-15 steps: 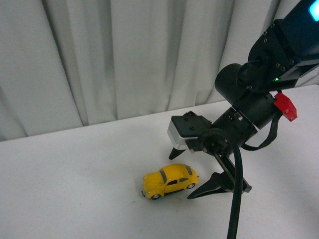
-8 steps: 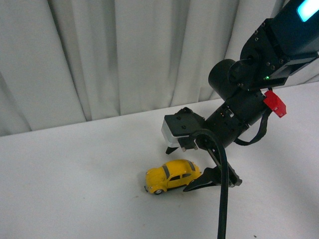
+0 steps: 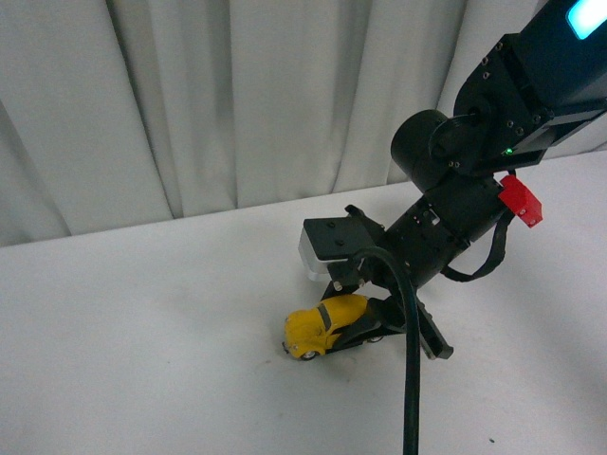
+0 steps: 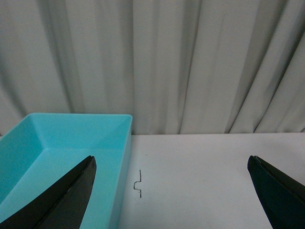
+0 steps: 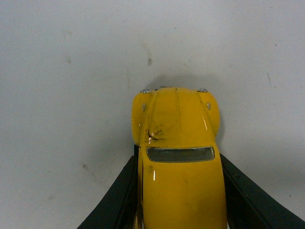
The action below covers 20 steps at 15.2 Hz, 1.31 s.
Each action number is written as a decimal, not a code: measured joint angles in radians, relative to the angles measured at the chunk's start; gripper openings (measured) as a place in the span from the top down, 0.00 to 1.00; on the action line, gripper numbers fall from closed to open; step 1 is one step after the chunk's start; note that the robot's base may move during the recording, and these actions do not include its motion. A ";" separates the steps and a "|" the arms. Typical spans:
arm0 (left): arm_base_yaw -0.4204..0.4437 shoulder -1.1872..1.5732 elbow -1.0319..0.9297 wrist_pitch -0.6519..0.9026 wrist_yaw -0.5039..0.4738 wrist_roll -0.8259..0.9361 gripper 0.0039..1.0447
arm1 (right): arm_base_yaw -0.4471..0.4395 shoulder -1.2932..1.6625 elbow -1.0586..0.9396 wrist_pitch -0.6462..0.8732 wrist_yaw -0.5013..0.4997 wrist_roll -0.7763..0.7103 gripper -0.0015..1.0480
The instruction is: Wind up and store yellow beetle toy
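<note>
The yellow beetle toy sits on the white table, its nose pointing to the left in the front view. My right gripper is shut on its rear half, one black finger on each side. In the right wrist view the toy fills the lower middle, hood and windscreen showing, with a black finger against each flank. My right gripper holds it low on the table. My left gripper is open and empty above the table; its arm is out of the front view.
A light blue bin stands on the table beside my left gripper. A small bent wire mark lies next to the bin. A grey curtain hangs behind the table.
My right gripper moved left over the toy's rear and shut on it. The toy shifted slightly and now sits between the fingers.
</note>
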 joint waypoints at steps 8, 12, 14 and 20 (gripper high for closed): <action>0.000 0.000 0.000 0.000 0.000 0.000 0.06 | -0.064 0.000 -0.021 -0.003 -0.028 -0.042 0.60; 0.000 0.000 0.000 0.000 0.000 0.000 0.06 | -0.151 -0.020 -0.088 -0.013 -0.057 -0.109 0.60; 0.000 0.000 0.000 0.000 0.000 0.000 0.06 | -0.190 -0.032 -0.128 -0.019 -0.071 -0.148 0.60; 0.000 0.000 0.000 0.000 0.000 0.000 0.06 | -0.444 -0.145 -0.370 0.003 -0.051 -0.225 0.42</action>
